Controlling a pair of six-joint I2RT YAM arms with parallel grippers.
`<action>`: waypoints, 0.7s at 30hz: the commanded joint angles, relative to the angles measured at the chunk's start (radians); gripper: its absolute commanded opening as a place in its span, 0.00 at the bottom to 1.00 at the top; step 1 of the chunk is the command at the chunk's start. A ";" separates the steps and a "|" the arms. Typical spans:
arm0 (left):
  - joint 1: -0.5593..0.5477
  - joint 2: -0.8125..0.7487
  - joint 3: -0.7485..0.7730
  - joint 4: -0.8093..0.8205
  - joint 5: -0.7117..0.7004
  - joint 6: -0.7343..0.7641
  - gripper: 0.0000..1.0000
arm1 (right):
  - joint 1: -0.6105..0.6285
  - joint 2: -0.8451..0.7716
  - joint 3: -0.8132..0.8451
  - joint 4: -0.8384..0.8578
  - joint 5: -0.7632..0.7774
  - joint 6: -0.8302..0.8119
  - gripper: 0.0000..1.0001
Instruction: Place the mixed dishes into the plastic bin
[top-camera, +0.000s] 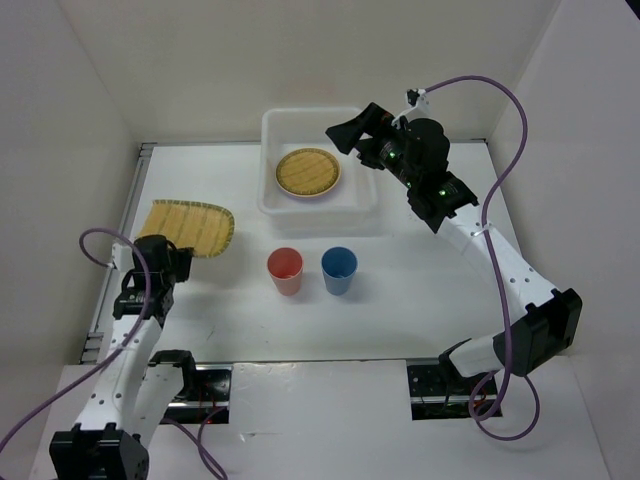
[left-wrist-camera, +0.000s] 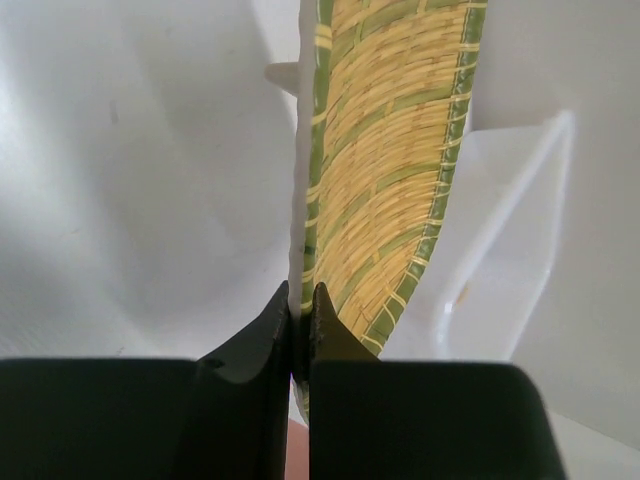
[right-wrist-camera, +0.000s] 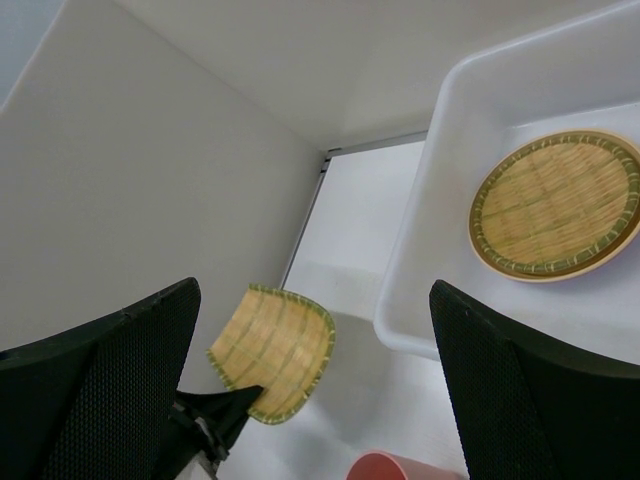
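Left jaws pinch the edge of the square woven tray (top-camera: 186, 226), well left of the bin (top-camera: 270, 130). Right jaws spread over the bin. Advised: hold firm, clear the bin's wall, lower the tray flat inside.

The squarish tray (left-wrist-camera: 390, 170) is showing a woven, straw-like surface of yellow strands crossed with green, ribbed and matt. The round tray (top-camera: 308, 171) is wearing the same woven look. The plastic bin (top-camera: 270, 125) is looking translucent white, smooth and faintly glossy. The red cup (top-camera: 285, 270) and the blue cup (top-camera: 339, 269) are appearing as smooth plastic with a soft sheen. The tabletop (top-camera: 420, 260) is reading as smooth, matt white. The left gripper (left-wrist-camera: 301, 300) is showing jaws of plain black plastic with a slight shine. On the right gripper (right-wrist-camera: 312, 300), the pads (right-wrist-camera: 110, 380) are carrying a fine, dimpled, mesh-like black texture.
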 joint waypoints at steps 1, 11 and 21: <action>0.012 -0.042 0.110 0.016 -0.035 0.046 0.00 | -0.005 -0.025 -0.015 0.029 -0.009 -0.004 1.00; 0.012 0.203 0.466 0.218 0.203 0.278 0.00 | -0.014 -0.230 -0.194 0.079 0.116 0.019 1.00; -0.101 0.723 0.820 0.295 0.458 0.424 0.00 | -0.023 -0.412 -0.316 0.039 0.195 0.041 1.00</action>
